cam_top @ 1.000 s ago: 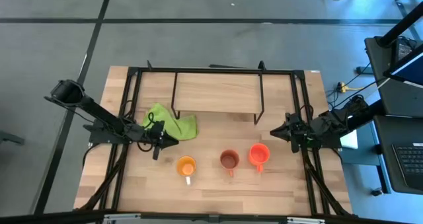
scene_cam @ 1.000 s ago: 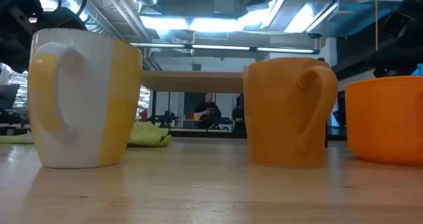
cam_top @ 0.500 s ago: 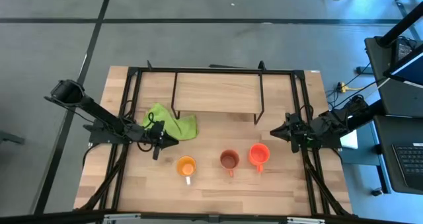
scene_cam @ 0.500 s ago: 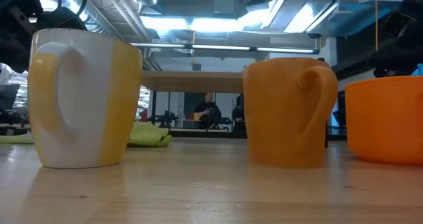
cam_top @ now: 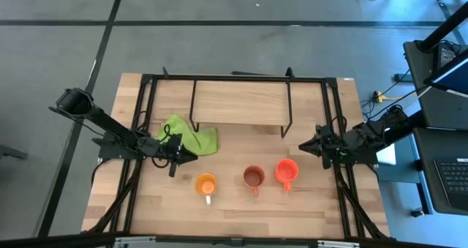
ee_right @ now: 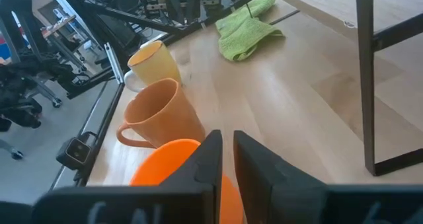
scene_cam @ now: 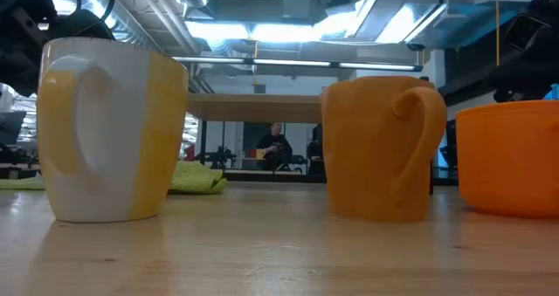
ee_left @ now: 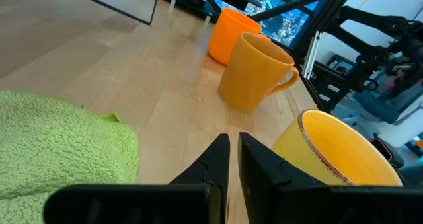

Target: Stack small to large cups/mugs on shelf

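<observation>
Three mugs stand upright in a row near the table's near edge: the yellow-orange mug with a white handle (cam_top: 206, 183) (scene_cam: 109, 130) (ee_left: 334, 154), the brownish-orange mug (cam_top: 254, 178) (scene_cam: 380, 148) (ee_left: 254, 72) and the red-orange mug (cam_top: 286, 172) (ee_right: 175, 171). The shelf (cam_top: 240, 102), a light-wood board on a black wire frame, stands at the far side. My left gripper (cam_top: 191, 159) (ee_left: 234, 148) hovers shut just beyond and slightly left of the yellow mug. My right gripper (cam_top: 303, 147) (ee_right: 227, 145) hovers slightly open, to the right of and a little beyond the red-orange mug.
A crumpled green cloth (cam_top: 189, 134) (ee_left: 59, 151) lies left of centre, beside my left gripper and in front of the shelf's left leg. Black frame rails (cam_top: 139, 167) run along both table sides. Bare wood lies between the mugs and the shelf.
</observation>
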Controlling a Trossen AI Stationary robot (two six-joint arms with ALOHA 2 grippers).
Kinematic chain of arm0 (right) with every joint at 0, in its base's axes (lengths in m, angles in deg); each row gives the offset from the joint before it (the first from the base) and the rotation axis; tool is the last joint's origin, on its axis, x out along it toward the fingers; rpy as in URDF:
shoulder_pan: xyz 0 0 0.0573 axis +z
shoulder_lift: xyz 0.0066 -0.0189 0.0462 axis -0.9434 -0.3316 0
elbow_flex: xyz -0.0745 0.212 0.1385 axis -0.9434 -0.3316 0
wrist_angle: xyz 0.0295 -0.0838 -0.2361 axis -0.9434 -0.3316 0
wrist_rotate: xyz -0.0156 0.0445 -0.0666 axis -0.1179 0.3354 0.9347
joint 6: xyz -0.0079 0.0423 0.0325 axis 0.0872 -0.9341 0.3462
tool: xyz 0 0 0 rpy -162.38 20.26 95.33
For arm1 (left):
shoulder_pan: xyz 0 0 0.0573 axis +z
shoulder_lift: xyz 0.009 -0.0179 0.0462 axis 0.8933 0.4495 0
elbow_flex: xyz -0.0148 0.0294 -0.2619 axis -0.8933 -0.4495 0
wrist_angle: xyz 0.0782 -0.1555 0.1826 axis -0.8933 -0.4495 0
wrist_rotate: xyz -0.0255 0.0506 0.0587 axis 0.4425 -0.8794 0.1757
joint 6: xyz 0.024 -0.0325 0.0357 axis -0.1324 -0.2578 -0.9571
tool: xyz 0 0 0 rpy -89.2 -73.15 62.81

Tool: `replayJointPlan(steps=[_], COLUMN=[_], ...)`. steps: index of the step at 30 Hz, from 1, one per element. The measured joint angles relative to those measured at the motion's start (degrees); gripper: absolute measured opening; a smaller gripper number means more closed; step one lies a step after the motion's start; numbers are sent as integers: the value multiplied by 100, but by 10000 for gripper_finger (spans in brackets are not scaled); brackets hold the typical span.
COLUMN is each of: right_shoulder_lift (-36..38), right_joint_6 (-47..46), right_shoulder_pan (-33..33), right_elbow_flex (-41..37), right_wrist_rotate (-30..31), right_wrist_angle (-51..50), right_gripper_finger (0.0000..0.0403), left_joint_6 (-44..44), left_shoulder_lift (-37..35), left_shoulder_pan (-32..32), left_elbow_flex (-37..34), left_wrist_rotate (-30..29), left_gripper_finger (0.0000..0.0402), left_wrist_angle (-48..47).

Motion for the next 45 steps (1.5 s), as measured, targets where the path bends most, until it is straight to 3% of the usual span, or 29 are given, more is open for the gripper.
replayJointPlan(steps=[9,19,24,28,32,34,40,45], right_shoulder_lift=[0,-1,-1,-1,0,-1,-1,-1], right_joint_6=[-1102,-109,-81,158,428,518,-66,407], right_shoulder_pan=[-1,-2,-2,0,0,-2,-2,-2], right_elbow_flex=[-1,-2,-2,-2,-2,-2,-2,-2], right_wrist_rotate=[19,1503,1567,1920,2173,2212,2158,2492], right_wrist_angle=[592,1448,2202,2677,2916,3013,3341,3442], right_gripper_finger=[42,42,42,42,42,42,42,42], left_joint_6=[0,77,476,459,414,438,266,-733], left_shoulder_lift=[2,2,0,0,2,-4,-13,-13], left_shoulder_pan=[20,20,20,20,66,79,113,360], left_elbow_flex=[0,6,326,577,752,848,1400,1698], left_wrist_rotate=[-59,-37,-36,-94,-1065,-1263,-979,-1035], left_gripper_finger=[27,27,27,27,27,27,27,27], left_wrist_angle=[120,454,1251,1314,1306,1332,1369,1216])
